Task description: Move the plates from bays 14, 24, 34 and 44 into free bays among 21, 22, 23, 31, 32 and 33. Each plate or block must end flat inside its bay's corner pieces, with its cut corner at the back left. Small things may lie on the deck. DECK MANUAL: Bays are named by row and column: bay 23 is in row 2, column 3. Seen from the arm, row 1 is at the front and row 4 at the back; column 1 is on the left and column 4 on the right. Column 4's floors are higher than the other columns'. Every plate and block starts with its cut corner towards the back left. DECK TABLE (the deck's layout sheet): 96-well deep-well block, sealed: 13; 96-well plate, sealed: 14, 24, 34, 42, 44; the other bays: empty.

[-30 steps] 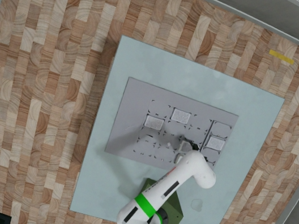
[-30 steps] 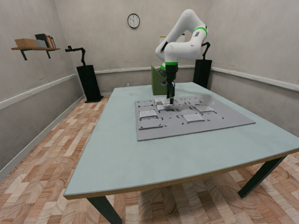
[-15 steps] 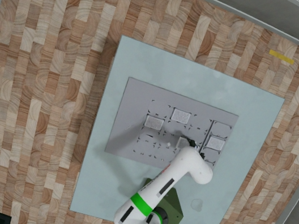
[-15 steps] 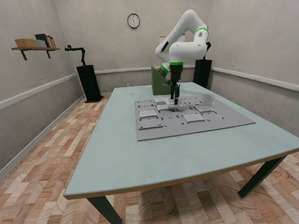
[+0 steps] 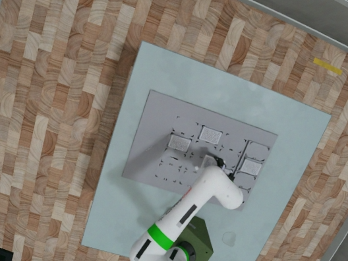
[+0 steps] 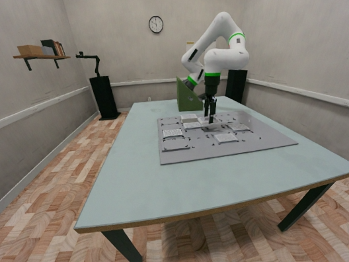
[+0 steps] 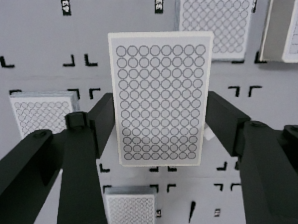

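Note:
My gripper (image 7: 159,105) (image 5: 212,162) (image 6: 210,120) is shut on a sealed 96-well plate (image 7: 160,90) (image 5: 207,161) (image 6: 204,120). It holds the plate level, a little above the middle of the grey deck (image 5: 155,112) (image 6: 264,139) (image 7: 40,40). One plate (image 5: 251,166) (image 6: 172,133) lies in the raised column 4. Three more lie on the low floors: one (image 5: 211,134) (image 6: 225,137) (image 7: 42,115) in the back row, one (image 5: 179,143) (image 6: 238,127) (image 7: 130,207) at the left, and one (image 6: 192,125) (image 7: 215,25) beside the deep-well block (image 6: 189,116) (image 7: 287,30).
A small white bit (image 5: 197,168) (image 7: 209,134) lies on the deck near the held plate. The arm's green base (image 5: 199,235) (image 6: 186,99) stands on the table in front of the deck. My arm hides the front right bays in the overhead view.

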Controlling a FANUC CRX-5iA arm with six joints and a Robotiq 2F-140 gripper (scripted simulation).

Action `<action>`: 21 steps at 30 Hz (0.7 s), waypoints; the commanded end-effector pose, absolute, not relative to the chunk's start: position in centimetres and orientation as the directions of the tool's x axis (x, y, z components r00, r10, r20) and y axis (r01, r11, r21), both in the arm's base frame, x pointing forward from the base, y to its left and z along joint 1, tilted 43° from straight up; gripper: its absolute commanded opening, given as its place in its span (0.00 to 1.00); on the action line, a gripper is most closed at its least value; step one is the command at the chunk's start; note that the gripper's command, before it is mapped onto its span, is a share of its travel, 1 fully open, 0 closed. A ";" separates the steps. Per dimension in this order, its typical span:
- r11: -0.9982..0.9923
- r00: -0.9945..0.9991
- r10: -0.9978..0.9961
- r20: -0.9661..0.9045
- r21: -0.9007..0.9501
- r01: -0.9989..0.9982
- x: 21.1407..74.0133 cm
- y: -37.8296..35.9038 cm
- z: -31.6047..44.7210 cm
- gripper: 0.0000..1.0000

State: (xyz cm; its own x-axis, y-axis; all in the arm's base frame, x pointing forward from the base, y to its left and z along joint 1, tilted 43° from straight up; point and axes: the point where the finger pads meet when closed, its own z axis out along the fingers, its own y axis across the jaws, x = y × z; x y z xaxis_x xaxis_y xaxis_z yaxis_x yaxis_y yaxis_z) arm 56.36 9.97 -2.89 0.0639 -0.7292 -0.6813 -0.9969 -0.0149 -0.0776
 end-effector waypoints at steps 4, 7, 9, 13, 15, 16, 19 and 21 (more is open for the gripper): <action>-0.014 0.064 -0.730 -0.680 -0.079 -0.997 57.0 10.6 -2.2 0.10; -0.014 0.064 -0.730 -0.680 -0.079 -0.997 57.4 11.1 -1.7 0.10; -0.014 0.064 -0.730 -0.680 -0.079 -0.997 57.6 11.4 -1.3 0.10; -0.014 0.064 -0.730 -0.680 -0.079 -0.997 58.2 12.0 -0.7 0.10; -0.014 0.064 -0.730 -0.680 -0.079 -0.997 58.4 12.4 -0.4 0.10; -0.014 0.064 -0.730 -0.680 -0.079 -0.997 58.4 12.4 -0.4 0.10; -0.014 0.064 -0.730 -0.680 -0.079 -0.997 58.7 12.7 0.0 0.10; -0.014 0.064 -0.730 -0.680 -0.079 -0.997 58.9 13.0 0.3 0.10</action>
